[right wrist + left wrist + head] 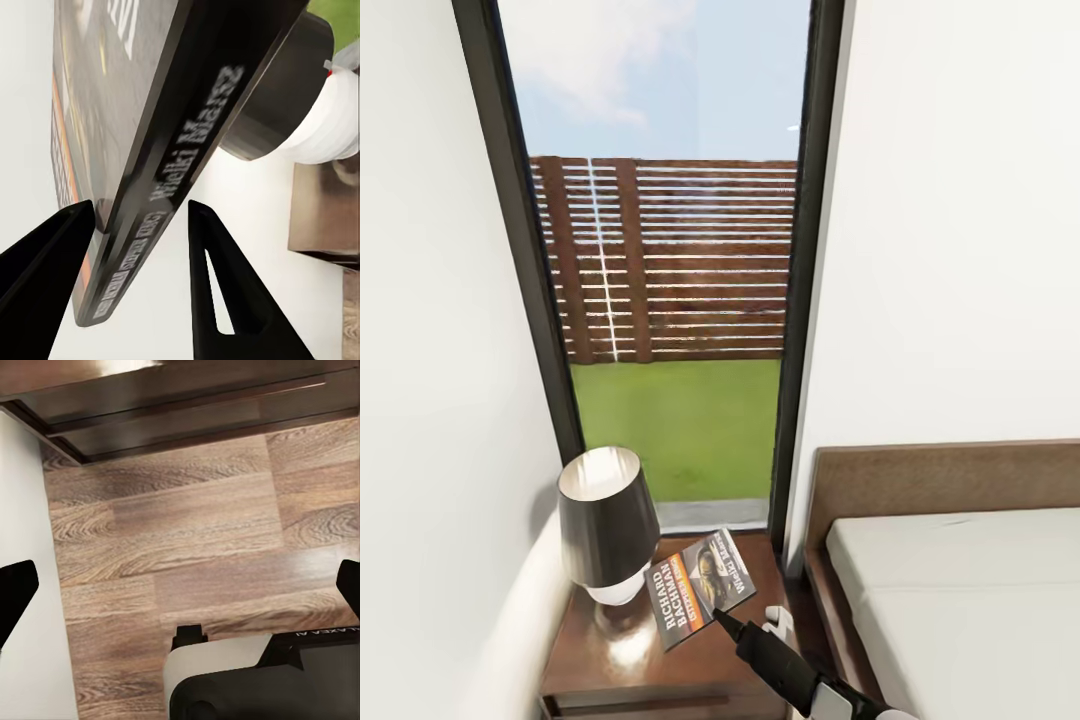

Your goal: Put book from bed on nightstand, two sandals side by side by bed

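While the right end effector [732, 628] pinched the book [698, 587] by its spine, tilted above the nightstand [705, 665] with the lamp [605, 530] just beyond, judged best: lower flat before release. Left end effector [180, 585] spread over floor.

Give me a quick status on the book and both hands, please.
Right hand shut on book, held over the nightstand. Left hand open, above floor. Lamp close beside book.

Low glossy dark brown wooden nightstand [660, 665], bearing a dark-shaded, white-based table lamp [605, 530] near the wall.
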Available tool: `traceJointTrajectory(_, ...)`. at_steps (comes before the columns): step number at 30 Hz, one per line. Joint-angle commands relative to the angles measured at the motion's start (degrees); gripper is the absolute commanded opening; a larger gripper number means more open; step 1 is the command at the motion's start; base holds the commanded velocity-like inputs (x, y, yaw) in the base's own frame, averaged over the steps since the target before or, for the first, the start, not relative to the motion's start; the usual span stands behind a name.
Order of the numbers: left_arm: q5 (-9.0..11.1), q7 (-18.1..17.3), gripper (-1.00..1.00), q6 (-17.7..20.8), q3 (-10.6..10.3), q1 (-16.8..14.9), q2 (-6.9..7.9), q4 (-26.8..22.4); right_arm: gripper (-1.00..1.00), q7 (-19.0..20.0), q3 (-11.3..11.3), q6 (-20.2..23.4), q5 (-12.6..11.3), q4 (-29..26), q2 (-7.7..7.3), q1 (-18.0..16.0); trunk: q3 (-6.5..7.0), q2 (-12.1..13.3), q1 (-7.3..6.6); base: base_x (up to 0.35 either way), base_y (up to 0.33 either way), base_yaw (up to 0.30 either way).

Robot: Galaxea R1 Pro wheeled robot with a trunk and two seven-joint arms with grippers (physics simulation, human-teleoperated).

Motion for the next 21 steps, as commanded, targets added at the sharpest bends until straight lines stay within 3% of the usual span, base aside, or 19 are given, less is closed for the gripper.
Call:
traceJointTrajectory(1, -0.5, -0.1, 1.0, -0.1, 0.5, 0.0, -0.03, -0.1, -1.0, -0.1, 0.3, -0.3, -0.4, 0.1, -0.02, 0.0, -0.02, 0.0, 0.04, 0.144, 0.0, 0.0)
traceJointTrajectory(5, -0.5, -0.1, 1.0, -0.1, 0.5, 0.0, -0.03, -0.1, -1.0, -0.9, 0.3, 0.3, -0.4, 0.0, -0.07, -0.1, -0.02, 0.0, 0.04, 0.143, 0.0, 0.0)
traceJointTrajectory(11, -0.5, -0.1, 1.0, -0.1, 0.5, 0.0, -0.03, -0.1, -1.0, -1.0, 0.3, 8.0, -0.3, -0.5, -0.15, -0.1, -0.02, 0.0, 0.04, 0.094, 0.0, 0.0)
traceJointTrajectory(21, -0.5, -0.1, 1.0, -0.1, 0.5, 0.0, -0.03, -0.1, -1.0, -1.0, -0.2, 10.0, -0.8, -1.2, -0.17, -0.1, -0.02, 0.0, 0.04, 0.015, 0.0, 0.0)
